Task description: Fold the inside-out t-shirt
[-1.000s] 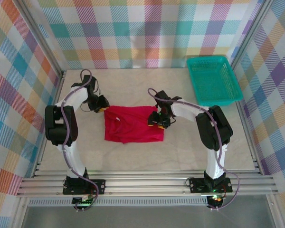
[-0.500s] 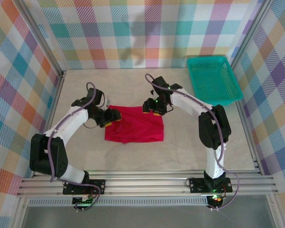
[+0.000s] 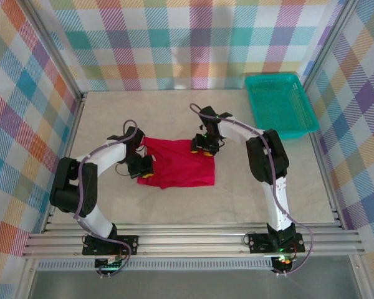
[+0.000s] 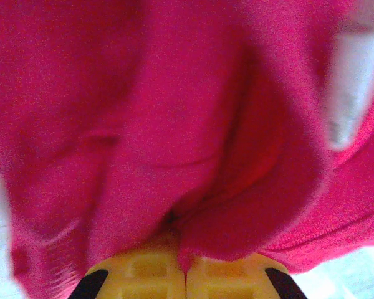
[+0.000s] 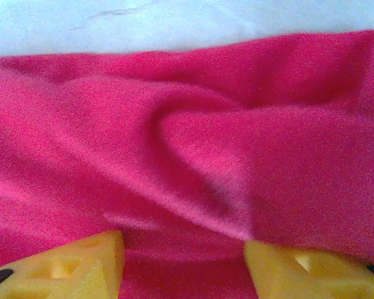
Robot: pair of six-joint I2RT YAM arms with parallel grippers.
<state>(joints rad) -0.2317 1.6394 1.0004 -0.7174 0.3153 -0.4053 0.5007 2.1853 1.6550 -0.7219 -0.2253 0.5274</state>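
One soft, rumpled red shirt (image 3: 177, 165): left end effector (image 4: 186, 274) pinches a fold, its wrist view revealing a white tag (image 4: 352, 93); right end effector (image 5: 182, 249) spread.

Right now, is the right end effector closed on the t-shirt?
No: the right end effector has its yellow fingers well apart over the red t-shirt.

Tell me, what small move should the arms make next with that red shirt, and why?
Probably close the right gripper on the t-shirt: its yellow fingers stand open astride a ridge of cloth, while the left gripper is shut on a fold. Then both could lift together.
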